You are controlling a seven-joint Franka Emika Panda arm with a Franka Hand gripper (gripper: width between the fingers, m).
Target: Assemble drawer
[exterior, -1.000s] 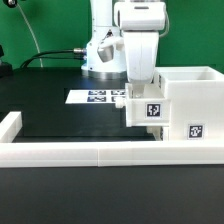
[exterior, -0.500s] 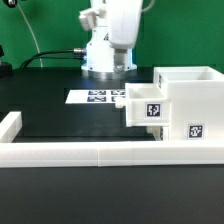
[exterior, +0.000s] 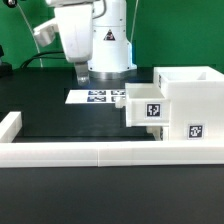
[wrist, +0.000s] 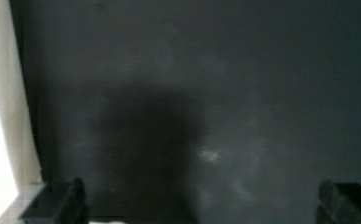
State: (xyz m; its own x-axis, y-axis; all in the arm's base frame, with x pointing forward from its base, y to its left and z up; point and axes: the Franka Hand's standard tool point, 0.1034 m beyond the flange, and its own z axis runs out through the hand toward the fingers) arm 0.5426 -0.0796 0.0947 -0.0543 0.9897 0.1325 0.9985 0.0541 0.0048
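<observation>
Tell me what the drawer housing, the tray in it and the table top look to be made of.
Housing: seemingly white plastic, smooth and matte, with thick even walls and a printed tag on its face.
Tray: the same white plastic look, also tagged; it sticks partway out of the housing.
Table top: a black, dull surface with little shine; possibly a mat or coated board, the pictures do not settle it.

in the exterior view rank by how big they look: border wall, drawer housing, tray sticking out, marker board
1. border wall, though nearest the camera
2. drawer housing
3. tray
4. marker board, partly hidden
</observation>
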